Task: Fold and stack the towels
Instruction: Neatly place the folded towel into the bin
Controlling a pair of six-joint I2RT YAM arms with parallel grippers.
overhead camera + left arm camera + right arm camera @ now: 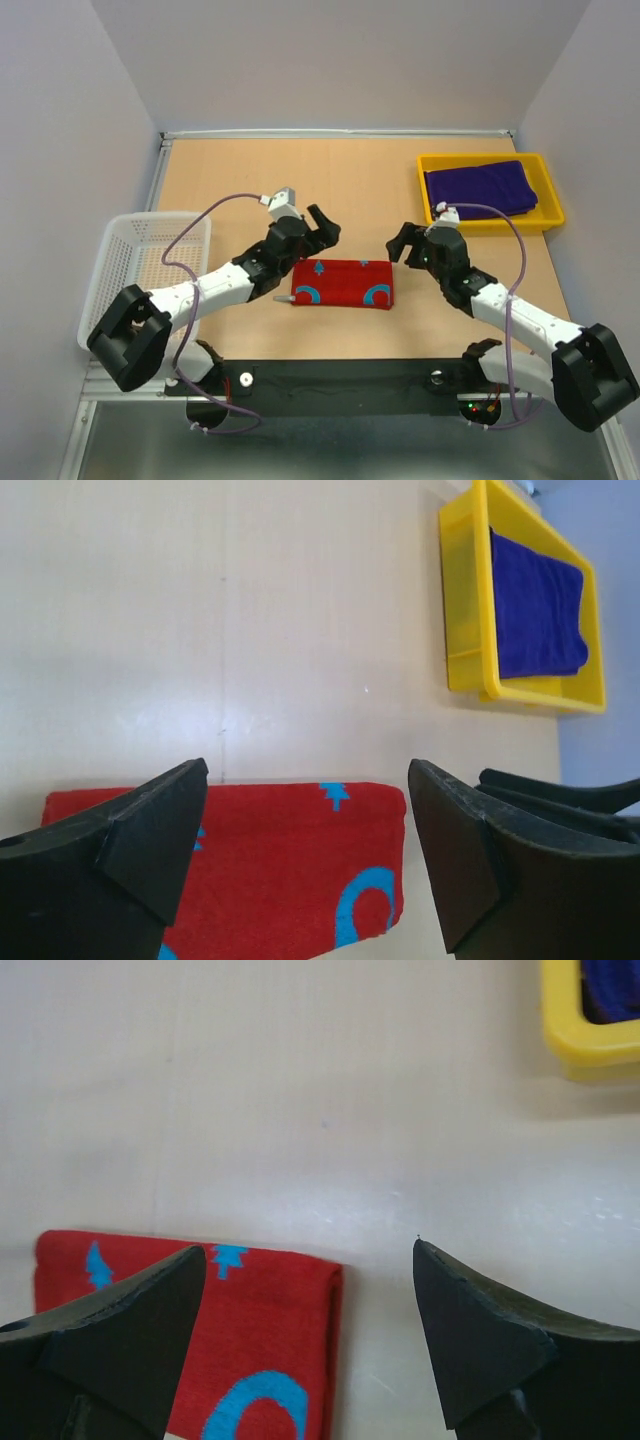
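Both our pincers stand spread and empty, the left gripper [307,780] and right gripper [310,1260] by the far corners of the folded red towel [340,283] at mid-frame. We'd pinch through every layer at both ends so the fold holds. Only the top view shows the white basket [125,260] at left; the left wrist shows the purple towel [535,605] in the yellow tray [462,600]

No words, labels, brands or numbers are legible anywhere; the red towel [341,283] carries only light-blue curved and tree-shaped marks.
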